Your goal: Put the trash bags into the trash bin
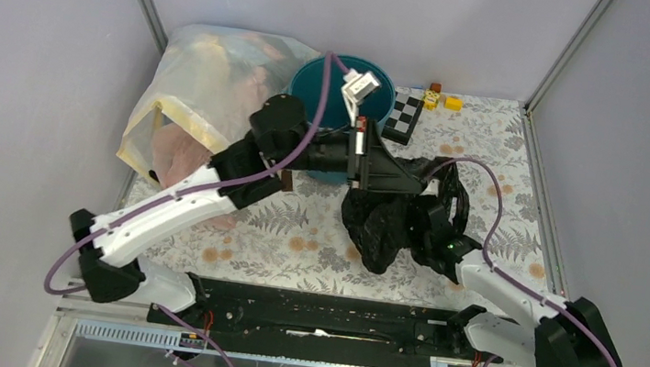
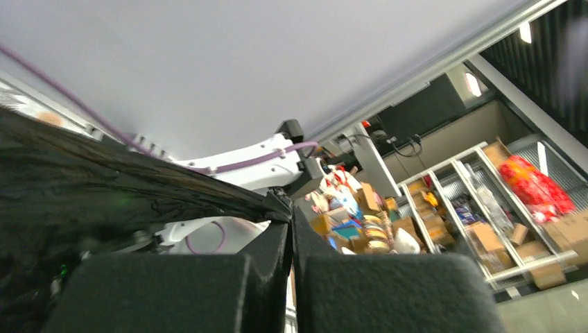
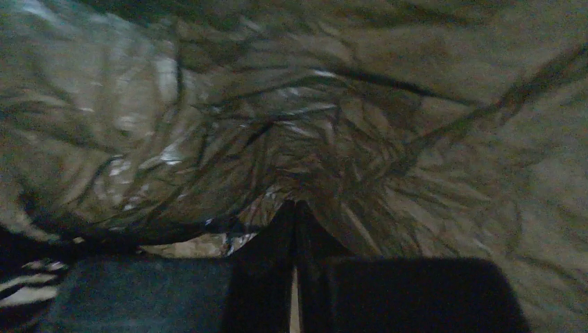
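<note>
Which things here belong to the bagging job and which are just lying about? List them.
Job: black trash bag, teal bin, left end effector and right end effector, both shut on the bag.
Lying about: translucent bag of clothes, checkerboard, small yellow blocks.

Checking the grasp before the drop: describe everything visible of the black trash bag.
The trash bag is thin, glossy, crinkled black film, bunched into a lump over the floral table near the trash bin, not inside it. The left gripper has its jaws shut on a taut edge; the right gripper has its jaws shut on wrinkled folds.
</note>
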You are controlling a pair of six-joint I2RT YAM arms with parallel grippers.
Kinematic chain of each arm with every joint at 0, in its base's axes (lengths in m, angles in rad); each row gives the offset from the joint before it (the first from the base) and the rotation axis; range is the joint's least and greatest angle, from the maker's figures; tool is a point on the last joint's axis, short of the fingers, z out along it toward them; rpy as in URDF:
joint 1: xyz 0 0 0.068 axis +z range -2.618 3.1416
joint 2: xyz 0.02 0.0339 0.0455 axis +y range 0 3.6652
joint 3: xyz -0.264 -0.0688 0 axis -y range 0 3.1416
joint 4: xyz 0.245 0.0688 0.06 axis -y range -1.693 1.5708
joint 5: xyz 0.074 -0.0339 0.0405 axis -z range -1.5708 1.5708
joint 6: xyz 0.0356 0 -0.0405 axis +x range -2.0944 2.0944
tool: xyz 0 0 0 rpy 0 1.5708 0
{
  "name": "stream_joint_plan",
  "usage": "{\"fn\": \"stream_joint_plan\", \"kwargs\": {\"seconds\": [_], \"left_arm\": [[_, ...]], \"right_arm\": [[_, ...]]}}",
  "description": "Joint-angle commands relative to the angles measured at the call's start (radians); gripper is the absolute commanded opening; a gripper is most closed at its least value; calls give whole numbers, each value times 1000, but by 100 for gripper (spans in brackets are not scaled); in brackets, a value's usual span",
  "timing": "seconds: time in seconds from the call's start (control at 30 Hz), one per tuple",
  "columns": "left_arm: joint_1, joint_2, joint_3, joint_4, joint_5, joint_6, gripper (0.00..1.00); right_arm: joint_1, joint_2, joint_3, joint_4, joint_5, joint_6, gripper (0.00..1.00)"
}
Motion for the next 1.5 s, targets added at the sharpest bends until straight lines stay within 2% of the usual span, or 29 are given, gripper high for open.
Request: {"fn": "stream_joint_plan", "kwargs": {"seconds": [0.0, 0.07, 0.23, 0.37, 0.47, 0.8, 0.97, 1.17, 1.3, 1.37, 1.47], "left_arm": [[41, -150, -61, -162, -129, 141, 0], [69, -196, -129, -191, -154, 157, 0], [91, -281, -214, -317, -246, 238, 0], [92, -328, -245, -407, -334, 271, 0], [95, -349, -274, -425, -383, 276, 0], [116, -305, -314, -440, -451, 319, 0], [175, -277, -314, -452, -437, 340, 0], [229, -255, -349, -424, -404, 339, 0], [280, -246, -380, -423, -393, 336, 0], [305, -248, -391, -424, -389, 335, 0], [322, -258, -402, -424, -393, 336, 0]], "right_arm": [[-2, -120, 81, -76, -116, -81, 12], [-2, -165, 112, -119, -153, -106, 18], [-2, -251, 178, -219, -114, -123, 20], [-2, -280, 228, -281, -153, -156, 44], [-2, -262, 287, -325, -255, -170, 52], [-3, -232, 435, -323, -448, -68, 57], [-2, -215, 508, -308, -605, 3, 73], [-3, -216, 549, -303, -601, 27, 74], [-3, -225, 575, -283, -669, 35, 79], [-2, -223, 625, -348, -646, 10, 84], [-3, -226, 734, -510, -516, -53, 87]]}}
